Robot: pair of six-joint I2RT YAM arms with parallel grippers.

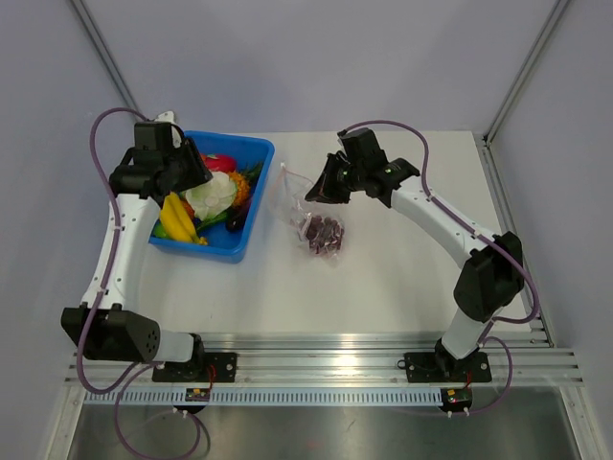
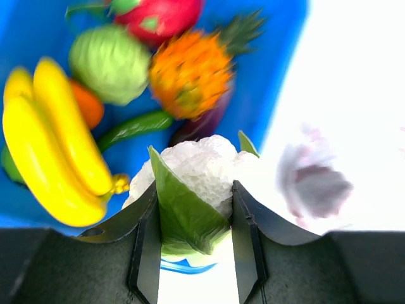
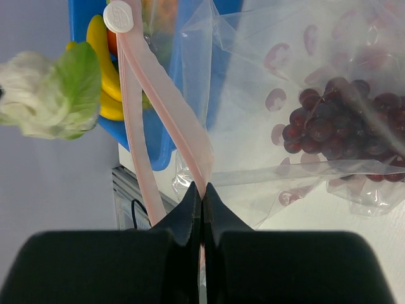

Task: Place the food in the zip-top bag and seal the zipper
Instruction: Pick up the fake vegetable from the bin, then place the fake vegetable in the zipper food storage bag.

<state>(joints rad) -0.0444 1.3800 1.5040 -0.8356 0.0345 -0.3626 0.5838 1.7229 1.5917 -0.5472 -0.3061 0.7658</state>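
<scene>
The left gripper (image 2: 194,191) clamps the cauliflower (image 2: 204,166) above the blue tray (image 1: 251,153) — light, probably squashy (hold mid-body); right of the tray, the right gripper (image 3: 202,190) pinches the zipper (image 3: 166,96) of the limp bag (image 3: 253,76).

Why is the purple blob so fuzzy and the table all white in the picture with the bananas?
Left wrist view: bright light washes the table to plain white, the grapes are an out-of-focus smear, and only the close white leafy vegetable looks crisp. Right wrist view: the same grapes and the pink zipper look sharp. Top view: evenly lit, nothing blurred.
</scene>
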